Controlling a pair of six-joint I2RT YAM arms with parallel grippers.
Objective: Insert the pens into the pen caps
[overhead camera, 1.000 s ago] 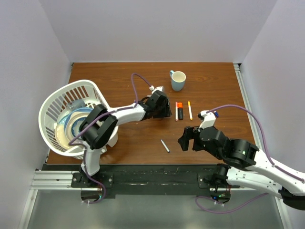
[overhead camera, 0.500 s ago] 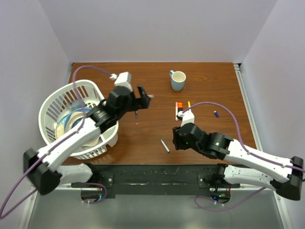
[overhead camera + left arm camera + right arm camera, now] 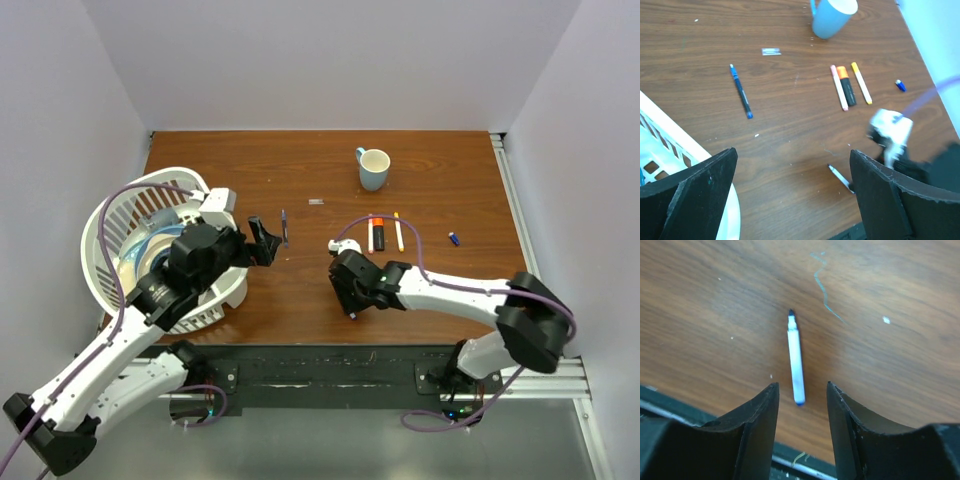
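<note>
While hanging low over the brown wooden desk (image 3: 250, 170), straddles a thin white pen (image 3: 796, 365) with the right tool (image 3: 800, 387): black fingers (image 3: 755, 430) parted several times wider than the pen, one on each side, touching neither it nor anything else, holding nothing. Lies flat and lengthwise between those fingers, dark tip pointing away from the wrist camera, close to the front edge of the desk.

Farther left, beside a white basket (image 3: 110, 215), spreads the left tool (image 3: 793, 150) very wide above bare wood, with nothing between its fingers. Holds stacked plates (image 3: 150, 262) inside the basket.

Just right of the left tool, and apart from it, shows a dark blue pen (image 3: 284, 227) flat on the desk.

Right of centre, groups three more side by side, all pointing front to back: a pink-ended pen (image 3: 369, 232) with a white body, a black highlighter (image 3: 378, 235) with an orange end, and a yellow-ended pen (image 3: 398, 230), also white. Sets the first two just beside each other, the third slightly apart.

Well to the right of that row, leaves a tiny blue cap (image 3: 454, 238) lying alone.

Behind the row, stands a light blue mug (image 3: 373, 168) upright, mouth upward.

Between mug and blue pen, includes a small pale strip (image 3: 316, 201), too small to identify.
</note>
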